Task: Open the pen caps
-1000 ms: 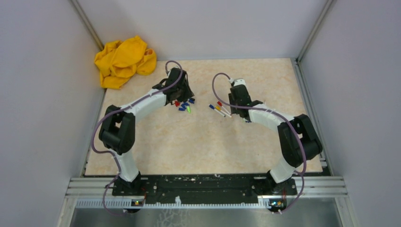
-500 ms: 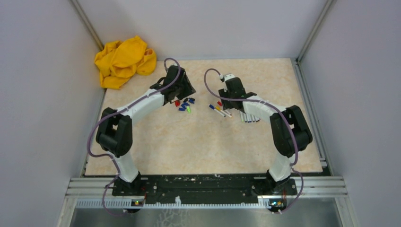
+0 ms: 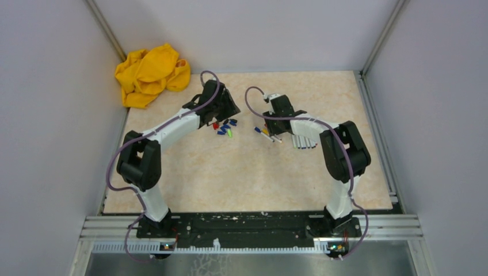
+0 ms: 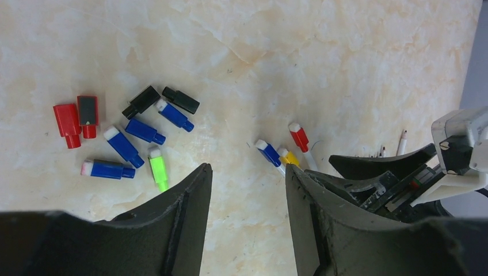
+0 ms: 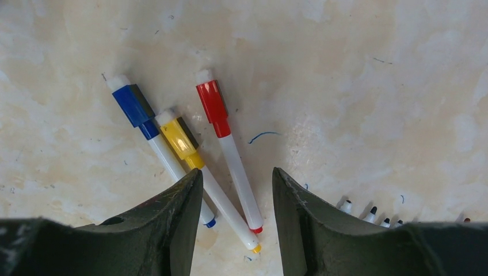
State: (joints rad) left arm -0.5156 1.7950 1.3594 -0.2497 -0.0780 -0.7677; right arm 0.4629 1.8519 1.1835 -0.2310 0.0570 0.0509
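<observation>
Loose pen caps lie flat in a cluster around the green cap (image 4: 157, 168). Seen from the left wrist, four blue caps (image 4: 145, 131), two black caps (image 4: 141, 102) and two red caps (image 4: 68, 123) lie beside and above it. Well right of it, a fitted blue cap (image 5: 133, 105), a fitted yellow cap (image 5: 179, 139) and a fitted red cap (image 5: 213, 108) sit on white pens (image 5: 239, 178).

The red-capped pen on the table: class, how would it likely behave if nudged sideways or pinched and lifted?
The red-capped pen looks thin and round, so a sideways nudge would probably roll it, though its blockier cap may check that. Straight and slim, it likely lifts stiff and light. Its smooth plastic might slip.
</observation>
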